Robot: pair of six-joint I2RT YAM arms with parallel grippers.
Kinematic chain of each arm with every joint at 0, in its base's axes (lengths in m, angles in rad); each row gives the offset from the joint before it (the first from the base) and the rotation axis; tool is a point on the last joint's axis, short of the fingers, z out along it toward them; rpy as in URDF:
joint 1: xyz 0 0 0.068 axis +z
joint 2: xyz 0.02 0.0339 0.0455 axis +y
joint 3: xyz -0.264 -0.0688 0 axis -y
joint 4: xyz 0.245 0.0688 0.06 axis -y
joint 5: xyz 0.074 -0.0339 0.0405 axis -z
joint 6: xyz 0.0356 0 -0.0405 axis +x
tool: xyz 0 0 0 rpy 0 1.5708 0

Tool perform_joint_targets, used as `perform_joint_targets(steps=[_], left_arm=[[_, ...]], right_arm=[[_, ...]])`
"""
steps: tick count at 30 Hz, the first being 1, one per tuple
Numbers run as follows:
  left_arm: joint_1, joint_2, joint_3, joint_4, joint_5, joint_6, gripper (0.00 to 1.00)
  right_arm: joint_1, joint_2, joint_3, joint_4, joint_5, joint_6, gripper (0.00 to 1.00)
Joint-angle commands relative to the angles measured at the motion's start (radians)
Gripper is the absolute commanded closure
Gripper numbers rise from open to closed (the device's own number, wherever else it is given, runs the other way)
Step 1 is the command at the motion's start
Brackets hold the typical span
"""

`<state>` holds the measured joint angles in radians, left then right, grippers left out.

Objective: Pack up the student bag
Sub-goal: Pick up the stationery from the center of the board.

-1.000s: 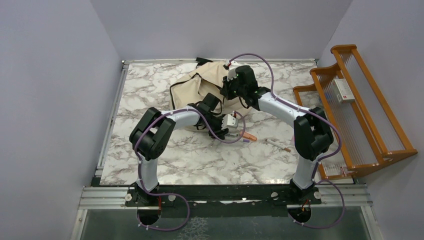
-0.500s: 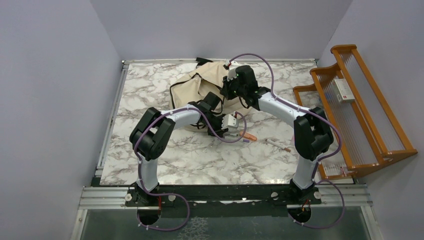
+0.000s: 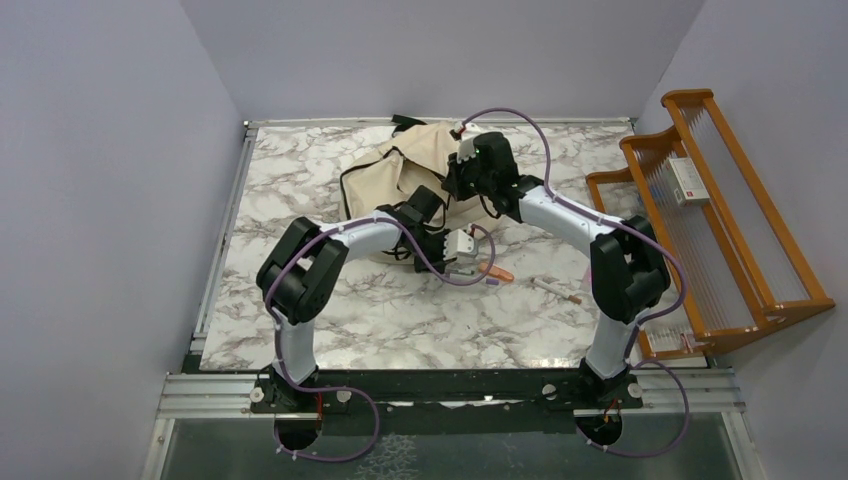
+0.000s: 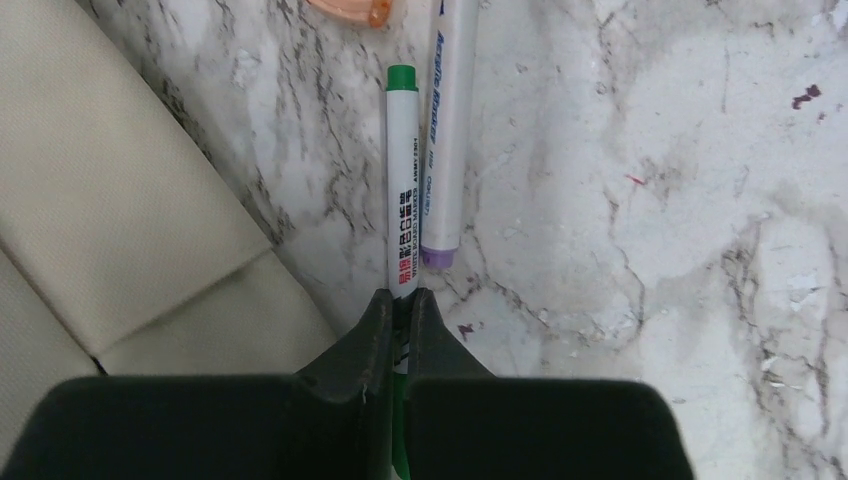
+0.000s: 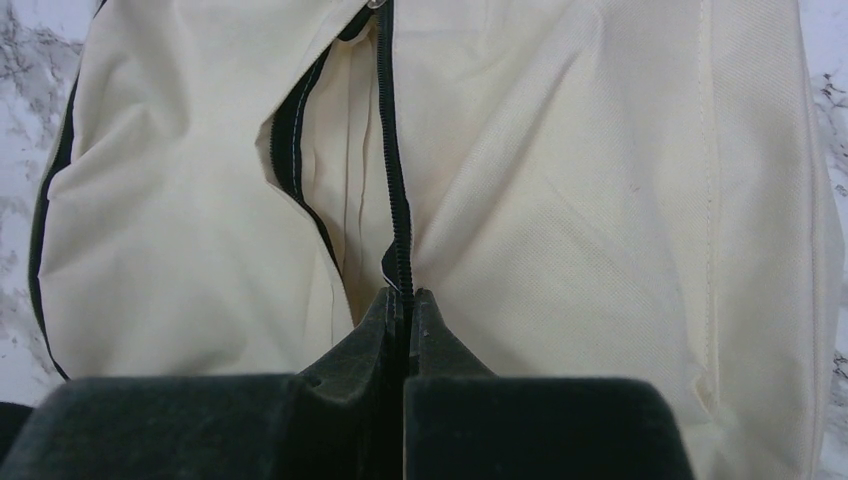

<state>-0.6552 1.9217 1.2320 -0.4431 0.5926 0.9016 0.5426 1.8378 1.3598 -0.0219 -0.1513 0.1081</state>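
The student bag [image 3: 395,165], cream fabric with black zipper trim, lies at the back middle of the table. My right gripper [image 5: 404,293] is shut on the black zipper edge [image 5: 392,180] of the bag [image 5: 580,150], whose opening gapes a little to the left of the zipper. My left gripper [image 4: 398,296] is shut on a white board marker with a green cap [image 4: 402,190], which lies on the marble just right of the bag [image 4: 110,200]. From the top, the left gripper [image 3: 478,263] is at the bag's near right corner and the right gripper [image 3: 457,185] is over the bag.
A purple-ended marker [image 4: 446,130] lies touching the green one on its right. An orange object [image 4: 346,8] lies beyond them. A thin pen [image 3: 556,290] lies on the table further right. A wooden rack [image 3: 720,210] stands along the right edge.
My left gripper has closed on the green-capped marker. The right gripper still grips the zipper edge, and its arm has barely shifted.
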Motion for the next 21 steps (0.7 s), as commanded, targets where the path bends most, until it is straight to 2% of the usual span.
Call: perform_joint_targets(steps=[1,13,16,19,21], left_arm=[[-0.006,-0.108,-0.078,0.035,-0.050,-0.121,1.00],[-0.004,-0.414,-0.298,0.266,-0.115,-0.457,1.00],[-0.003,-0.520,-0.402,0.401,-0.142,-0.611,1.00],[-0.004,-0.619,-0.499,0.565,-0.284,-0.839,1.00],[-0.003,-0.658,-0.515,0.585,-0.444,-1.008,1.00]], right_arm=[[-0.006,-0.056,-0.012,0.014,0.012,0.025,1.00],[-0.005,-0.085,-0.048,0.082,0.063,0.077,1.00],[-0.006,-0.100,-0.074,0.109,0.074,0.095,0.99],[-0.006,-0.120,-0.114,0.161,0.062,0.107,1.00],[-0.006,-0.133,-0.144,0.202,0.056,0.120,1.00]])
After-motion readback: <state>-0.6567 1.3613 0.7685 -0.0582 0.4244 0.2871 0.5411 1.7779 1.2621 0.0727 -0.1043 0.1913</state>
